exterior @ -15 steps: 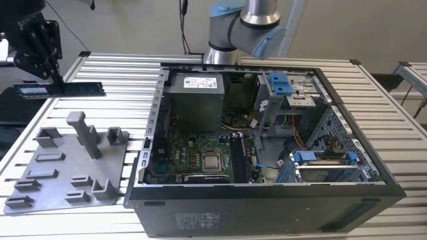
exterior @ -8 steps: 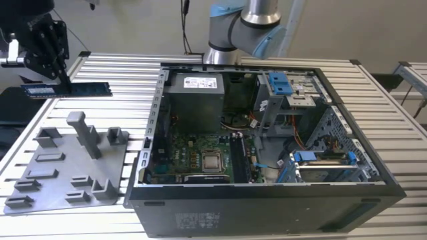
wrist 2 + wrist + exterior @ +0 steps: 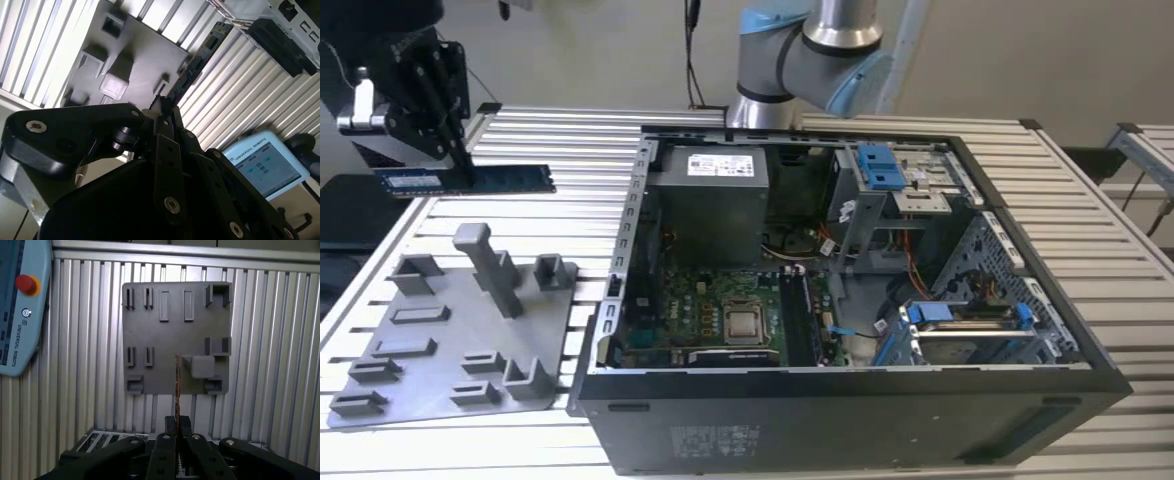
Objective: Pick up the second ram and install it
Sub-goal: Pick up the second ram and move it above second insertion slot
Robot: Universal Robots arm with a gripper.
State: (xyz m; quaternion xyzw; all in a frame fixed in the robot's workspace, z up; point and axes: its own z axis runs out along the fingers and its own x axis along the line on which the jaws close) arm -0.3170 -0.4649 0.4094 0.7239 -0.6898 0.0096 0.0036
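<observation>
My gripper (image 3: 462, 172) hangs above the table at the exterior view's left, shut on the second ram (image 3: 507, 180). The ram is a long, thin, dark stick with a blue label, held level and clear of the table. In the first wrist view the ram (image 3: 177, 385) shows edge-on as a slim strip rising from my closed gripper (image 3: 177, 429). In the second wrist view the ram (image 3: 202, 55) sticks out past the gripper (image 3: 163, 107). The open computer case (image 3: 1067, 330) lies at the exterior view's right, its motherboard (image 3: 707, 310) exposed with the silver processor chip (image 3: 744, 325).
A grey fixture plate (image 3: 447, 345) with holders and a tall grey post (image 3: 487, 262) lies on the slatted table below the gripper, also seen in the first wrist view as the plate (image 3: 170, 335). A teach pendant (image 3: 20, 305) lies beside the table.
</observation>
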